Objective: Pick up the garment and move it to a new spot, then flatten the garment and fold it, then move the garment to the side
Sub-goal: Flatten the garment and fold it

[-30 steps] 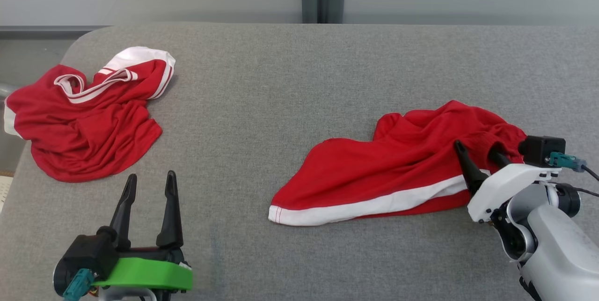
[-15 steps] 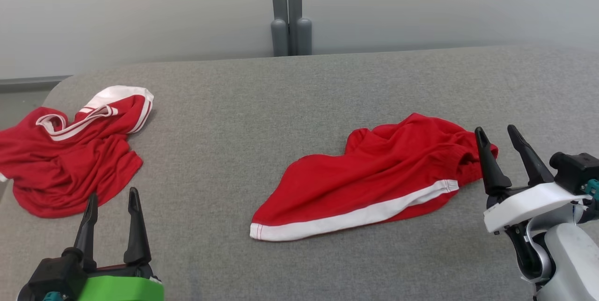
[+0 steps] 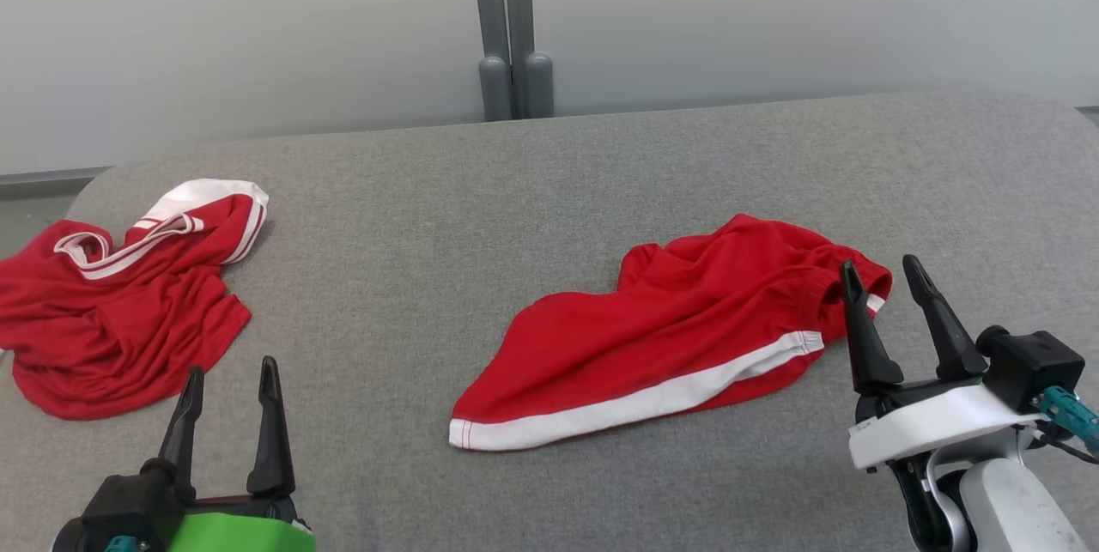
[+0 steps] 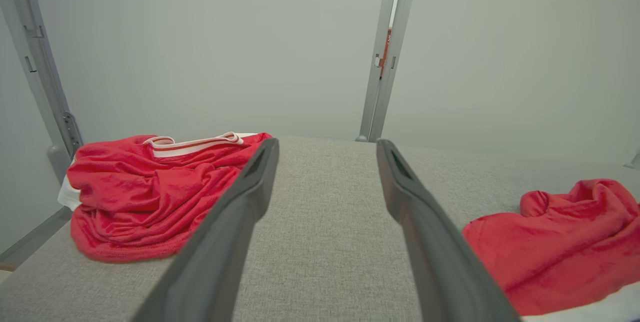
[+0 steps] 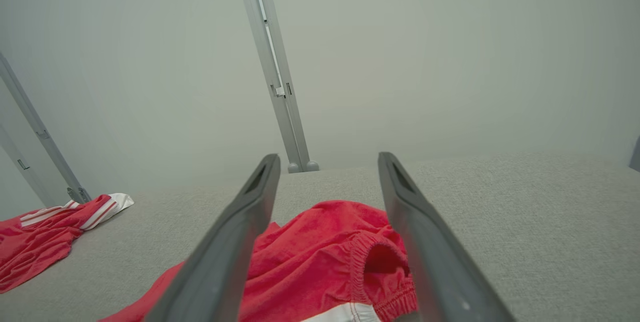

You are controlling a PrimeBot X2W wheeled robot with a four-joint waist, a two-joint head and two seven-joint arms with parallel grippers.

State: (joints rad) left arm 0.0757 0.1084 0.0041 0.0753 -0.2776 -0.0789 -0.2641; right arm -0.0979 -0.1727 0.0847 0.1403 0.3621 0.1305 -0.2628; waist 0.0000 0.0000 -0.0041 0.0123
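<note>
The red shorts with a white stripe [image 3: 678, 346] are lying crumpled on the grey cloth-covered desk [image 3: 481, 217], a little to the right of the middle. The right hand [image 3: 879, 267] is hovering just beside them, with its two dark fingers spread wide and nothing between them. The shorts are lying straight ahead of this hand and a bit to its left. In the right wrist view, the stretchy waist end [image 5: 380, 262] is sitting low between the fingers.

The long way of the shorts is running slantwise. The waist end is pointing toward the right hand and the back of the desk. The white-edged leg end [image 3: 459, 434] is pointing toward the robot and its left side.

The left hand [image 3: 233, 366] is also standing wide and holding nothing, well apart from the shorts. It is nearer to a crumpled red and white shirt [image 3: 120, 320] at the left end of the desk. So the right hand looks like the one to reach first, likely at the waist end.
</note>
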